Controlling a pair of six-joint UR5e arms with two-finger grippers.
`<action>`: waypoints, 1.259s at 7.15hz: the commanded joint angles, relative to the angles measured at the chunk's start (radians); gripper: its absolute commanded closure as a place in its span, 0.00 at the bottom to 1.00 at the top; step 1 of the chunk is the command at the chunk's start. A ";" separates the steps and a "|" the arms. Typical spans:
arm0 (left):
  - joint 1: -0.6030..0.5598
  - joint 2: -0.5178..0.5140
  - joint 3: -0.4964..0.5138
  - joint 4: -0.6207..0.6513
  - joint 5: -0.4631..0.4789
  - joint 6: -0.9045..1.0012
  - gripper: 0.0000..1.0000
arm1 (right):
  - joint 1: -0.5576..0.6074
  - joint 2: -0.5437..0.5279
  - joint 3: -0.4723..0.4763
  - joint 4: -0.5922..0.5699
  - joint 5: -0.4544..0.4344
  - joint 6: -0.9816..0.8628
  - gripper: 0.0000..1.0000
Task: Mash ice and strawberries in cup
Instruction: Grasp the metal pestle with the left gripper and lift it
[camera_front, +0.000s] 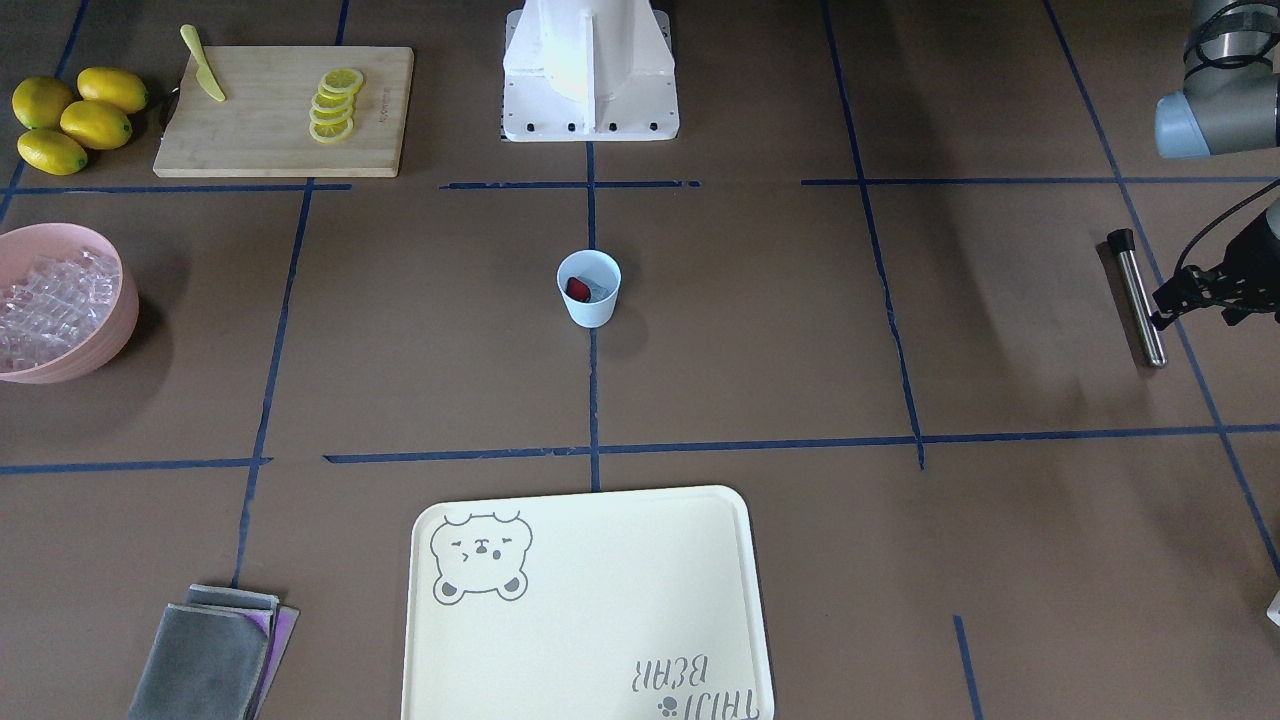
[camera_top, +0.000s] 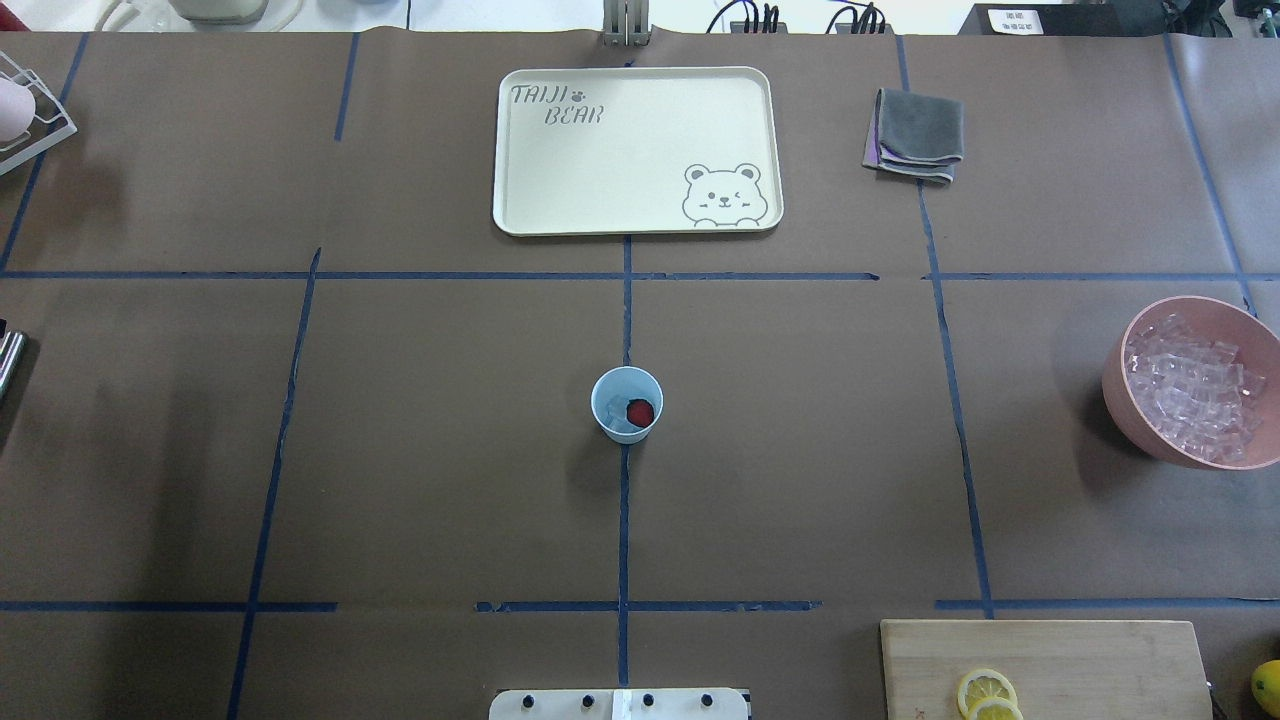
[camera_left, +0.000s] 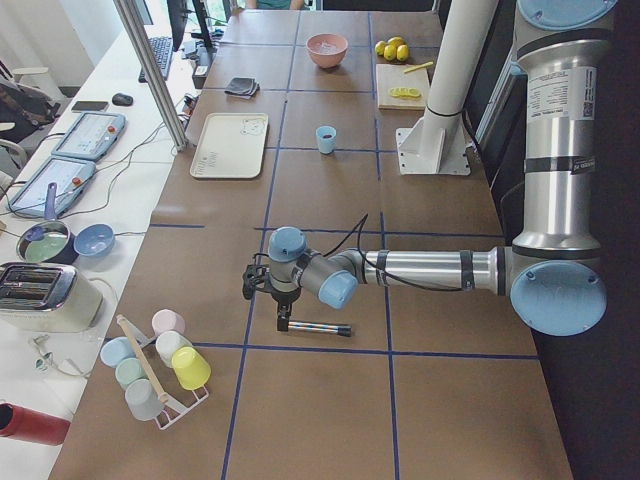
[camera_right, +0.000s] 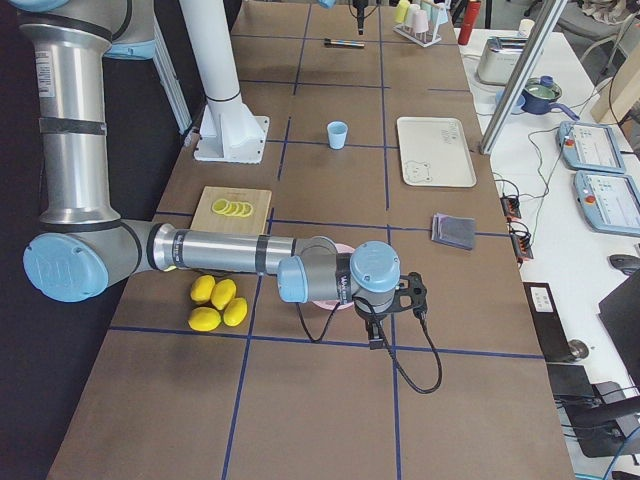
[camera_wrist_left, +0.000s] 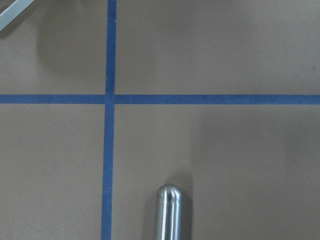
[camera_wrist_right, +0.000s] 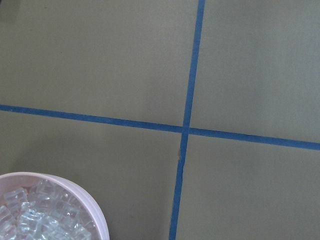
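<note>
A brown papered tabletop (camera_front: 760, 330) ruled with blue tape fills the front-facing view. The cup (camera_front: 588, 288) stands upright at its centre with the strawberry (camera_front: 577, 289) and some ice (camera_front: 601, 291) inside, well apart from both arms. A steel rod (camera_front: 1137, 297) with a black cap lies flat at the edge, and the left claw (camera_front: 1160, 305) hangs just beside it; its fingers are spread. A pink bowl (camera_front: 118, 330) of spare cubes sits at the opposite edge. Overhead, the cup sits alone on the centre tape line, the berry against the wall on the robot's right, and neither claw is in shot. From the left end, the near arm reaches low over the rod's bare end. From the right end, the near arm's right claw (camera_right: 411, 292) hovers by the bowl; its state cannot be told. The left wrist camera shows only the rod's rounded steel tip, the right wrist camera only the bowl's rim and cubes. The step in hand looks like picking up the rod: grip squarely across its width near the cap so it cannot roll, then lift it upright. The light cup may tip under pressing, so steadying it seems wise.
</note>
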 joint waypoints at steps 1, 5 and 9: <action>0.070 0.001 0.140 -0.252 0.047 -0.155 0.00 | 0.000 0.000 0.001 0.002 0.000 0.000 0.00; 0.133 0.030 0.138 -0.335 0.075 -0.202 0.00 | 0.002 0.002 0.001 0.002 0.000 0.000 0.00; 0.138 0.052 0.129 -0.343 0.089 -0.198 0.15 | 0.002 0.010 0.001 0.002 -0.002 0.000 0.00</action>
